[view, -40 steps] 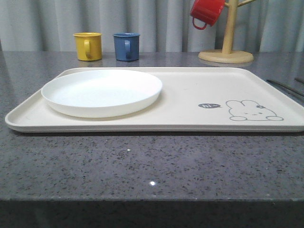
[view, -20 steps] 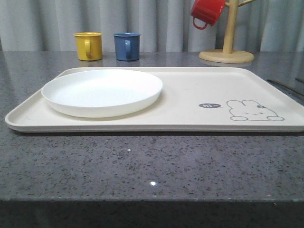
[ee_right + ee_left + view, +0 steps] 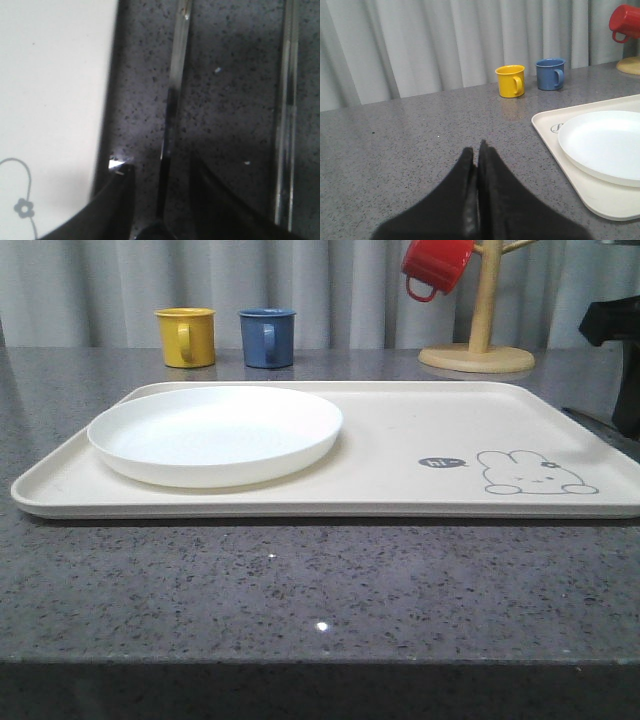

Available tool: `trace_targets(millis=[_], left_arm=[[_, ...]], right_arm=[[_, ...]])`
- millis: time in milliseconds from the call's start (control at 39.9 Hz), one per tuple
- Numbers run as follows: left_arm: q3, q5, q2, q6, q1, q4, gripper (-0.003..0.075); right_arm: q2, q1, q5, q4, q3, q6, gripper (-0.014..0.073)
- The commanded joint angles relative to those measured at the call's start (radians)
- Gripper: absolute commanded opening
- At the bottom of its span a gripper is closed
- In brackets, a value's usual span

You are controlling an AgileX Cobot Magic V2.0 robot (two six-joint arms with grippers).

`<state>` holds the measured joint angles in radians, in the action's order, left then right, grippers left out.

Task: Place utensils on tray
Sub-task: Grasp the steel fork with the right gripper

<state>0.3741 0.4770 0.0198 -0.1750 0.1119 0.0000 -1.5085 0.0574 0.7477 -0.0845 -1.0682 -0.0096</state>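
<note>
The cream tray (image 3: 400, 440) with the rabbit drawing lies across the table, and its edge (image 3: 55, 75) shows in the right wrist view. Just beside that edge, a slim silver utensil handle (image 3: 175, 85) lies on the grey counter. It runs between the two fingers of my right gripper (image 3: 162, 172), which is open and low over it. A second slim silver utensil (image 3: 287, 125) lies parallel, further from the tray. My right arm (image 3: 625, 360) is a black shape at the tray's right end. My left gripper (image 3: 476, 149) is shut and empty, over bare counter left of the tray.
A round white plate (image 3: 215, 432) sits on the tray's left half. A yellow mug (image 3: 186, 337) and a blue mug (image 3: 267, 337) stand behind the tray. At the back right, a wooden mug tree (image 3: 480, 330) carries a red mug (image 3: 436, 264).
My right arm has come into the front view at the right edge, down over the spot where the utensils lie. Tray, plate and mugs have not moved.
</note>
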Motion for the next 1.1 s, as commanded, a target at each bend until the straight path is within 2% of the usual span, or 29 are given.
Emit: trace_targets(millis=[0, 125, 276, 401, 577, 703, 803, 1079], left_arm=[[0.024, -0.086, 0.013, 0.008, -0.002, -0.011, -0.0018], [0.024, -0.086, 0.013, 0.008, -0.002, -0.011, -0.0018], [0.024, -0.086, 0.013, 0.008, -0.002, -0.011, -0.0018], [0.024, -0.086, 0.013, 0.008, -0.002, -0.011, -0.0018], [0.024, -0.086, 0.013, 0.008, -0.002, -0.011, -0.0018], [0.024, -0.086, 0.013, 0.008, -0.002, -0.011, -0.0018], [0.024, -0.086, 0.013, 0.008, -0.002, -0.011, -0.0018], [0.024, -0.086, 0.013, 0.008, -0.002, -0.011, -0.0018]], right_arm=[[0.011, -0.002, -0.050, -0.007, -0.033, 0.000, 0.0286], [-0.006, -0.002, -0.050, -0.008, -0.033, 0.000, 0.0276], [-0.008, -0.002, -0.049, -0.008, -0.033, 0.000, 0.0113], [-0.007, -0.002, -0.048, -0.008, -0.033, 0.000, 0.0009], [0.024, -0.002, 0.003, -0.008, -0.068, 0.001, -0.0001], [0.067, 0.011, 0.089, -0.007, -0.127, 0.100, -0.0001], [0.085, 0.073, 0.158, 0.007, -0.191, 0.174, -0.0001], [-0.011, 0.372, 0.219, 0.022, -0.383, 0.284, -0.0001]])
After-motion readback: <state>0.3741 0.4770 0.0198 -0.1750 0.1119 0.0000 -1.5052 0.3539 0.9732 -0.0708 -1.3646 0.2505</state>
